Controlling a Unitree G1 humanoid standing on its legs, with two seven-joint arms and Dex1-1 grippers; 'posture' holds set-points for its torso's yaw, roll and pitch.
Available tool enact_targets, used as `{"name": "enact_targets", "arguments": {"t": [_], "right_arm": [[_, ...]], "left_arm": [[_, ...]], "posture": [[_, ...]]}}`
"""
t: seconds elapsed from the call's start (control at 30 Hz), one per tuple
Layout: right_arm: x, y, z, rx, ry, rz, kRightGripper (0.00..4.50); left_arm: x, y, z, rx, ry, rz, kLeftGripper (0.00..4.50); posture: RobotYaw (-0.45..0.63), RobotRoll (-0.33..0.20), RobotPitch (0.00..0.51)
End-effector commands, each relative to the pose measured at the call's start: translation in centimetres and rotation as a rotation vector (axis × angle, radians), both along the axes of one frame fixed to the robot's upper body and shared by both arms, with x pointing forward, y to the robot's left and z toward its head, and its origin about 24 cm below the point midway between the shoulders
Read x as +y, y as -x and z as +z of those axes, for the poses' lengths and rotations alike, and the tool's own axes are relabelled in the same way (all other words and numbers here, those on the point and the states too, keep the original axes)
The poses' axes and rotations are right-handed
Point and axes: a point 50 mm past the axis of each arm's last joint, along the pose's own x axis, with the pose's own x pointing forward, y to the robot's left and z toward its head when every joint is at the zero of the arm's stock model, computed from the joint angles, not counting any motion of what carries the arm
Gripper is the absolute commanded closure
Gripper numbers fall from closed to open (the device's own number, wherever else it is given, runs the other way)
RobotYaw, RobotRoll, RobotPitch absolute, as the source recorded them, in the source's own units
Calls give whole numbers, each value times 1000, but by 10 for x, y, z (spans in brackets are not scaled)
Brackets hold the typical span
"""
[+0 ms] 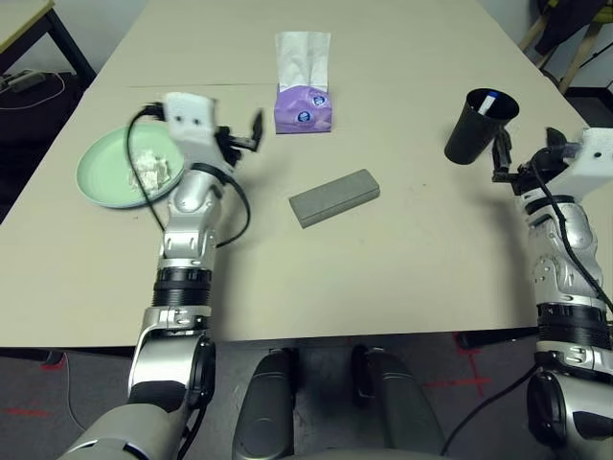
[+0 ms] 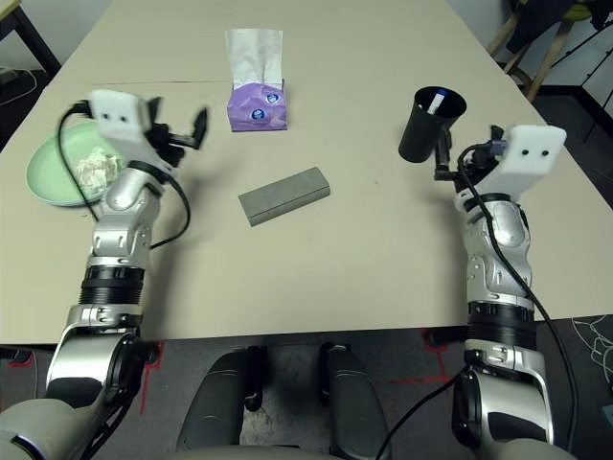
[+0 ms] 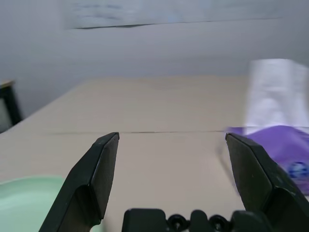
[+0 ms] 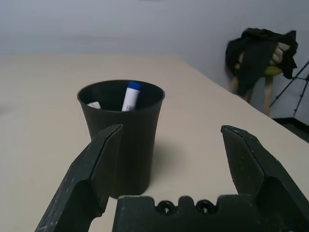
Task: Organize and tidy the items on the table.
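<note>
Black fingers on your left gripper (image 3: 166, 181) stand spread wide with nothing between them, raised above the table (image 1: 402, 278) between the pale green plate (image 1: 101, 187) and the purple tissue box (image 1: 304, 107). The crumpled tissue wad (image 1: 153, 168) lies on the plate, just beside your left wrist; judged from that, the wad looks already put away and the arm is free for another item.

Your right gripper (image 4: 169, 164) is likewise spread and empty, pointed at the black cup (image 4: 123, 135) and close to it without touching. A white pen with a blue cap (image 4: 129, 96) stands in the cup, leaning on the rim; something else pale lies lower inside, too dark to name.

The grey glasses case (image 1: 334, 197) lies closed mid-table, well apart from both grippers, lying at a slant to the table's edges. It reads as the one loose item within reach, nearer your left arm.

Whether anything is inside the case you cannot tell. In the head views the left forearm covers part of the plate's near side, and the tissue box is blurred and cut off at the left wrist view's edge
</note>
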Motion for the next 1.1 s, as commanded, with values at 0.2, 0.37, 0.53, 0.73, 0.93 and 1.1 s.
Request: {"name": "enact_targets", "arguments": {"t": [0.2,0.37,0.53,0.73,0.93,1.1], "right_arm": [[5,-9,-5,-16,-19,179,30],[-4,-9,-6,-10,-11,196,30],[1,-12,-2,-33,-32,206,30],[5,-8,-4,-45,-46,215,30],[5,-2,-8,-61,-69,178,30],[4,0,-8,-51,-58,156,30]], "left_arm": [[46,25,-29,83,-27,75,0],[71,43,-32,86,-18,82,0],[87,53,-40,103,18,70,0],[82,51,-44,131,106,-22,0],[79,46,-43,135,113,-44,0],[79,42,-42,119,129,-56,0]], "posture": [[94,0,142],[106,0,136],[109,0,133],[98,0,134],[85,0,132],[65,0,131]]}}
